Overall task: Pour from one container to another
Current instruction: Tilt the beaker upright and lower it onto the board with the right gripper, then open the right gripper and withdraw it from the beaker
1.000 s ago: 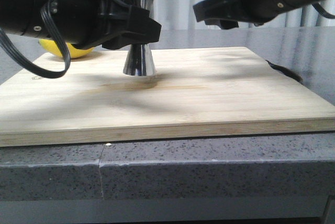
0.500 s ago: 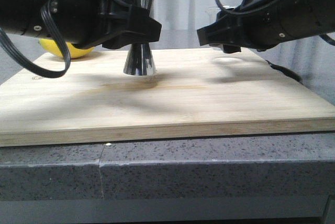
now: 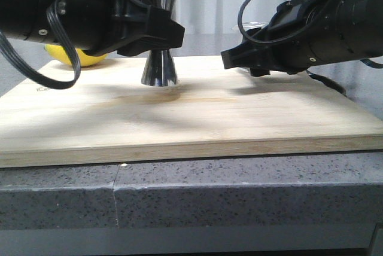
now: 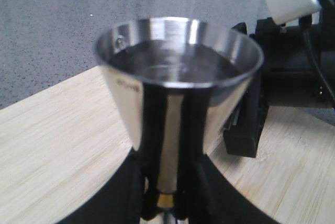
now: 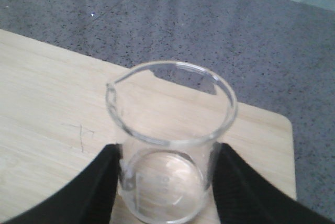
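We see left gripper (image 4: 167, 203) clamped on jigger (image 3: 159, 67) waist, jigger upright on wooden board (image 3: 197, 118). Right gripper (image 5: 167, 182) grasping beaker (image 5: 170, 145), upright over board's right side. Lemon (image 3: 75, 57) behind left arm.

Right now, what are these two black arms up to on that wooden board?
It's a pouring job. The left arm's fingers clamp the narrow waist of a shiny hourglass-shaped steel jigger, which stands on the pale wooden cutting board with clear liquid in its top cup. The right arm's fingers hold a small clear glass beaker, upright and apparently empty, on the board's right side. A yellow fruit sits behind the left arm.
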You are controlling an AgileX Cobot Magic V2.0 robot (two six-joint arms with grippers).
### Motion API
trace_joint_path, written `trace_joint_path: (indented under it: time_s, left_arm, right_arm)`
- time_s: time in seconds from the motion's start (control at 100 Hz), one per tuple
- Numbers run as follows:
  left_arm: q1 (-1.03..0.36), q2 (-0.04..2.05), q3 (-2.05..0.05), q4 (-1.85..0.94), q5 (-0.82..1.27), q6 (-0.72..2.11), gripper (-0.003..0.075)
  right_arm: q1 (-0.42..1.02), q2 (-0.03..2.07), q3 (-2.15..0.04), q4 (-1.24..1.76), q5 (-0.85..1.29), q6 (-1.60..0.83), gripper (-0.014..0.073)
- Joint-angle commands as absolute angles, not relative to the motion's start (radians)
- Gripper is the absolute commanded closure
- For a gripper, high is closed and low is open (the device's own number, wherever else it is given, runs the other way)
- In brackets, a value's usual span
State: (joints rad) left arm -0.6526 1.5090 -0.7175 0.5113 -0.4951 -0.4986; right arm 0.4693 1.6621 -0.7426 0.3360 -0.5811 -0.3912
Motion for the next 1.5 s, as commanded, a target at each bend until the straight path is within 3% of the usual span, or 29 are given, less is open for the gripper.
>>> trace_joint_path:
  time_s: [0.0, 0.61, 0.9, 1.13, 1.49]
  left_arm:
    - [-0.659, 1.467, -0.750, 0.494, -0.583, -0.505, 0.0739]
    - [-0.659, 1.467, -0.750, 0.494, -0.583, -0.505, 0.0739]
    - [-0.659, 1.467, -0.750, 0.494, -0.583, -0.505, 0.0739]
    - [-0.657, 1.467, -0.750, 0.494, -0.583, -0.505, 0.0739]
    - [-0.655, 1.467, -0.750, 0.490, -0.583, -0.498, 0.0739]
  right_arm:
    - [0.463, 1.628, -0.761, 0.316, -0.677, -0.387, 0.0367]
    - [0.463, 1.628, -0.761, 0.314, -0.632, -0.387, 0.0361]
    - [0.463, 1.628, -0.761, 0.314, -0.605, -0.387, 0.0183]
    - [0.463, 1.607, -0.761, 0.316, -0.590, -0.387, 0.0101]
    - [0.463, 1.452, -0.765, 0.352, -0.386, -0.387, 0.0077]
